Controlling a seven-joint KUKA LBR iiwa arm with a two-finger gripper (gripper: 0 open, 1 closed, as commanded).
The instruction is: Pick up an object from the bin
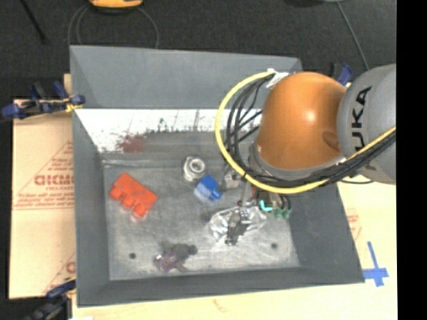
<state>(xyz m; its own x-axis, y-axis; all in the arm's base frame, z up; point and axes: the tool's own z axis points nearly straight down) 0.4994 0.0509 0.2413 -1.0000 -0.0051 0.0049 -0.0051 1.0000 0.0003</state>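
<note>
My gripper [234, 230] comes down from under the orange wrist cover at the right of the bin and sits in a crumpled, shiny, clear-silver wrapper [219, 224] on the bin floor, right of middle. Whether it has hold of the wrapper is hidden. A small blue block [207, 189] lies just up and left of the wrapper. Beyond that is a round silver metal piece [194, 167].
An orange-red toothed plastic block [133, 194] lies at the left of the bin floor. A small dark purple thing [175, 255] lies near the front wall. The arm and its cables cover the bin's right back part.
</note>
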